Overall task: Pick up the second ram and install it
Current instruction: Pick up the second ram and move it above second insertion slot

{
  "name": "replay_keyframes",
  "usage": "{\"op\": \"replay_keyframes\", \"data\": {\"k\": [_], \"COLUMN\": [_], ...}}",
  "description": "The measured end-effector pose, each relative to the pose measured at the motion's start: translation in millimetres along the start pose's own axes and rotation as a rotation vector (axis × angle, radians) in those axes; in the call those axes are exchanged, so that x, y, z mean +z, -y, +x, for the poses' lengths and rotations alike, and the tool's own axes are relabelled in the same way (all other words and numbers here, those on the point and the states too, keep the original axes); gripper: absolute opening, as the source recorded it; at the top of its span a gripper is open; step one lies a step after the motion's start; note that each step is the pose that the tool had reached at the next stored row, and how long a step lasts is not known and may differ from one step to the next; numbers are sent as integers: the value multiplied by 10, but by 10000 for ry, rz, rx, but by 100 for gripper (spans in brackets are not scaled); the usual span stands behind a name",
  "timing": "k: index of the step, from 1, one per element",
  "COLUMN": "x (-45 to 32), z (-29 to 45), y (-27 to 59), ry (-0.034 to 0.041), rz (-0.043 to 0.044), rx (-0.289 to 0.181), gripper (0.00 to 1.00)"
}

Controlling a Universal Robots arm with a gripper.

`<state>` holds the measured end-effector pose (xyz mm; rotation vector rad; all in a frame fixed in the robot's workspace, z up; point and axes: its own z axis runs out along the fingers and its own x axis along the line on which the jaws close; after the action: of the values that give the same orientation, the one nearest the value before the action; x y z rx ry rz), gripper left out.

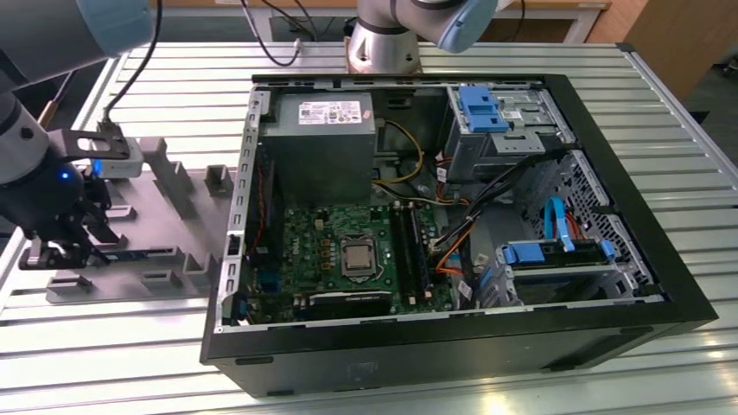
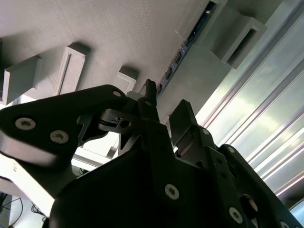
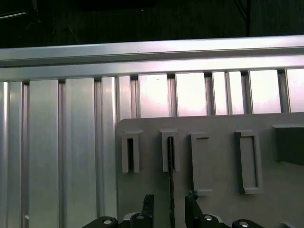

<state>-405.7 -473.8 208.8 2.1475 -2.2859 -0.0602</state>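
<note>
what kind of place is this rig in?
Most likely a lab or workshop bench for robotic PC assembly. An open computer case lies on a slatted aluminium table. Beside it, a grey slotted fixture holds the second ram, and the open gripper is poised at that ram.

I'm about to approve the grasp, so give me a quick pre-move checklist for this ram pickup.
1. The second ram stands on edge in the grey fixture: ok.
2. The gripper has its jaws open: ok.
3. Ram centred between the jaws, in the first wrist view: ok.
4. Jaws gripping the ram: not ok, they stand apart from it.
5. The memory slots are free: cannot tell.
</note>
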Motion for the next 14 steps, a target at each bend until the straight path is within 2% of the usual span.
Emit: {"op": "replay_keyframes", "data": {"k": [3, 4, 14], "x": [17, 22, 128], "z": [-7, -9, -40], "y": [-6, -10, -32], "ry": [2, 1, -18], "rz": [0, -1, 24], "rx": [0, 1, 0], "gripper": [38, 31, 31]}}
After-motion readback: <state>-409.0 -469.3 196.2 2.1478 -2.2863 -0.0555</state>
